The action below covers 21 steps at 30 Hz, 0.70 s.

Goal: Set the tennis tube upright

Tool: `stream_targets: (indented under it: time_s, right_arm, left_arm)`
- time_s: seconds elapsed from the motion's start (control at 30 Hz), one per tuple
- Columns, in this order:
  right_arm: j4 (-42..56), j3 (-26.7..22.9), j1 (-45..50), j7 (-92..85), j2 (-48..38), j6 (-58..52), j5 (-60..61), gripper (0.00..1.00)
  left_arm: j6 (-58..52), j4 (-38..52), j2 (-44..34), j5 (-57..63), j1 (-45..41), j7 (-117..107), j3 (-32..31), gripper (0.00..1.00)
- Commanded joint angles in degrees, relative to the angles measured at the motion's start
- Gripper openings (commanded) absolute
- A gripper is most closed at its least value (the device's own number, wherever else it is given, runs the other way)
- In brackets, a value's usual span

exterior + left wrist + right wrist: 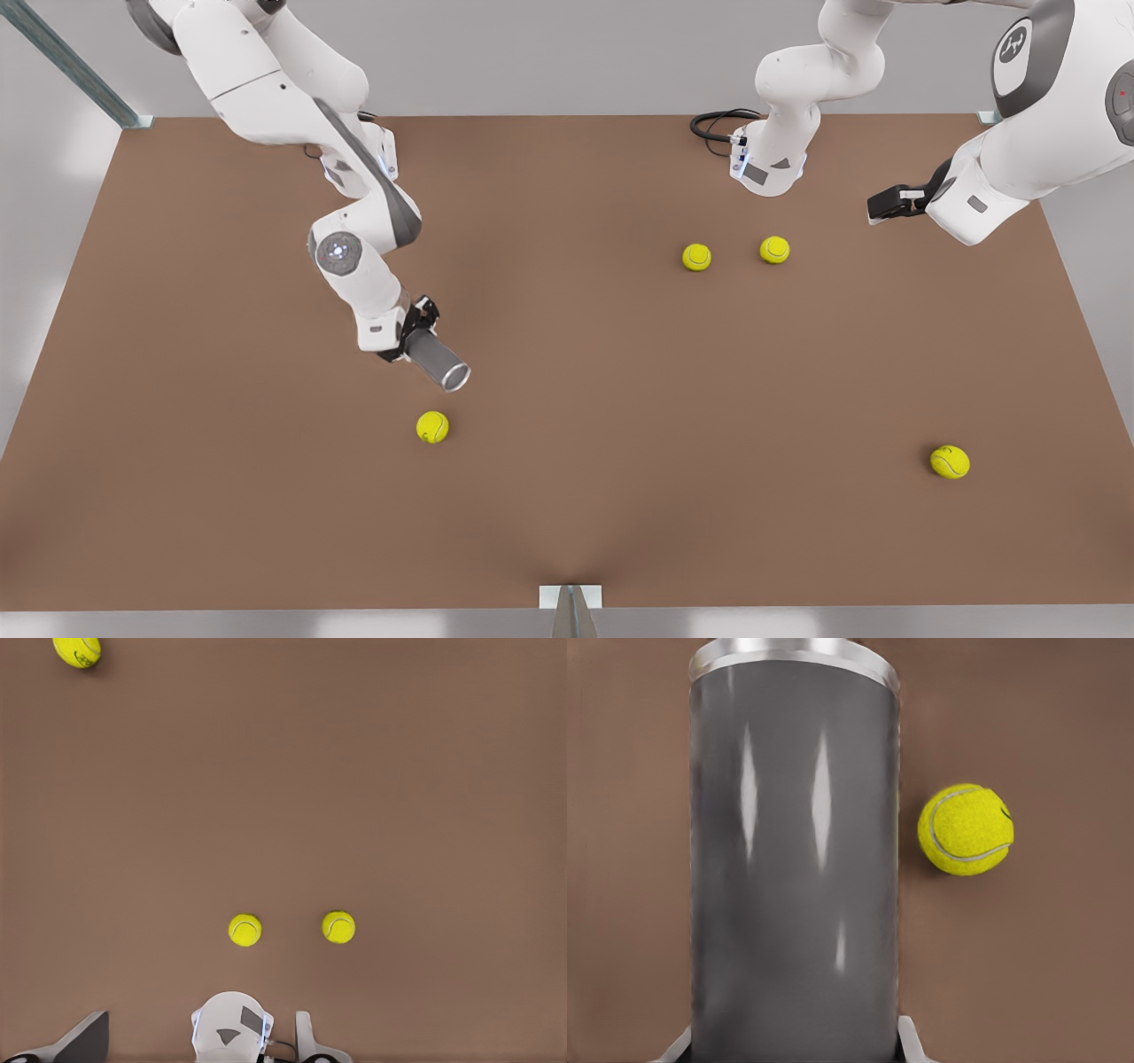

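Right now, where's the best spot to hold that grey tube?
Around its closed end, from the sides, as the right hand already does: the tennis tube is slim and round, rim end free. The left hand waits apart.

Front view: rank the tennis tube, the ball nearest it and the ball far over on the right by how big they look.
1. The tennis tube, held tilted by the right gripper.
2. The lone tennis ball at the front view's right and the tennis ball below the tube look nearly alike, so I leave them unranked.
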Motion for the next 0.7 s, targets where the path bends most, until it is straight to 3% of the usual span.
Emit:
stream_targets:
  time_s: [0.0,0.2,0.4,0.67]
  right_arm:
    - [2.6,-0.2,3.1,2.6,1.7,-0.7,-0.6,0.78]
    - [14.5,-0.6,8.1,3.0,13.3,-4.1,-11.4,0.77]
    - [17.6,-7.2,21.6,3.7,14.8,-3.8,-18.9,0.77]
    - [21.8,-9.0,33.3,3.8,20.6,-3.8,-32.2,0.78]
  left_arm:
    - [0.0,0.0,-0.1,0.0,-0.1,-0.3,-0.1,1.0]
    - [-0.4,-0.1,-0.1,0.0,-0.4,-0.4,-0.1,1.0]
    - [-0.4,-0.1,-0.1,0.0,-0.5,-0.4,-0.2,1.0]
    - [-0.8,-0.1,-0.1,0.0,-0.5,-0.4,-0.2,1.0]
